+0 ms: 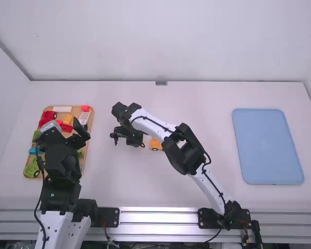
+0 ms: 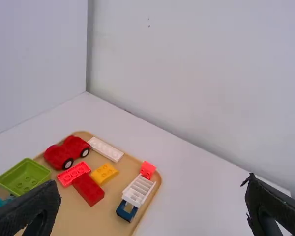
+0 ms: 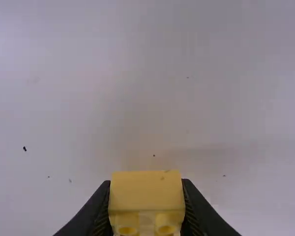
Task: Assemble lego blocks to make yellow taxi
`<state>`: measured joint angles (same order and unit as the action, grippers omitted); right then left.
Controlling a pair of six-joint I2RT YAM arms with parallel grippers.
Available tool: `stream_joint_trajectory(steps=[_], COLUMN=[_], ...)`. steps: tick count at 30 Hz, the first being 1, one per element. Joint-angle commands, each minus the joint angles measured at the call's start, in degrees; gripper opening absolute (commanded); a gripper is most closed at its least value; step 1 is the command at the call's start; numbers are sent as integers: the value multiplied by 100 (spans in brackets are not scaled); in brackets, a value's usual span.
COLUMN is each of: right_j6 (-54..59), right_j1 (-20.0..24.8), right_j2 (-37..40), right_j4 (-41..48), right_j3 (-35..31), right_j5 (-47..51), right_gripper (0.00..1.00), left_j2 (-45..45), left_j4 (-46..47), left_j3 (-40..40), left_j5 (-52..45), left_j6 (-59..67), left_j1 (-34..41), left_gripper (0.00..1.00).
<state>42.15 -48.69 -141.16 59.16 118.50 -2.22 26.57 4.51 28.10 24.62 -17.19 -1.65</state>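
Assembly looks partway at best. Orange-yellow wheeled piece (image 1: 156, 144) sits mid-table (image 1: 197, 109), just beside right claw (image 1: 129, 136). That claw is closed on a yellow block (image 3: 146, 191), a finger on each side; can't tell if block and wheeled piece are joined. Left claw (image 2: 153, 186) is wide apart, nothing in it, over the parts tray (image 2: 78, 217). Another yellow brick (image 2: 104, 173) lies there unused. Left to do, my guess: seat block, press, maybe add that brick. Wheeled piece's long axis seems roughly crosswise to the bench view; nose end unclear. Block spans finger to finger, two round features showing.
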Motion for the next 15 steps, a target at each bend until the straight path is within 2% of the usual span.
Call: stream_joint_trajectory(steps=[1, 3, 4, 5, 6, 8, 10, 12, 15], right_j6=[-170, -162, -160, -107, -61, -20, -35, -35, -131], right_j1=[26, 33, 37, 37, 35, 37, 35, 37, 59], right_j2=[-83, -83, -83, -83, -83, -81, -81, -81, -59], right_j4=[-61, -87, -85, -63, -35, -9, 9, 120, 315], right_j3=[142, 142, 146, 149, 151, 151, 201, 315, 632], right_j5=[55, 31, 37, 37, 28, 57, 57, 59, 35], right_gripper=[14, 26, 37, 54, 63, 72, 90, 99, 99], left_j2=[-22, -22, -22, -22, -22, -22, -4, 17, 127], left_j4=[-15, -4, -2, 4, 7, 26, 33, 9, -94], left_j3=[-42, -42, -42, -42, -42, -42, -42, -42, -42], left_j5=[-33, -116, -157, -201, -262, -297, -293, -295, -271], left_j6=[-37, -35, -31, -9, 37, 35, 7, 2, 9], left_j1=[11, -2, -17, -28, -24, -2, 11, -9, -17], left_gripper=[99, 99, 99, 99, 99, 99, 99, 99, 99])
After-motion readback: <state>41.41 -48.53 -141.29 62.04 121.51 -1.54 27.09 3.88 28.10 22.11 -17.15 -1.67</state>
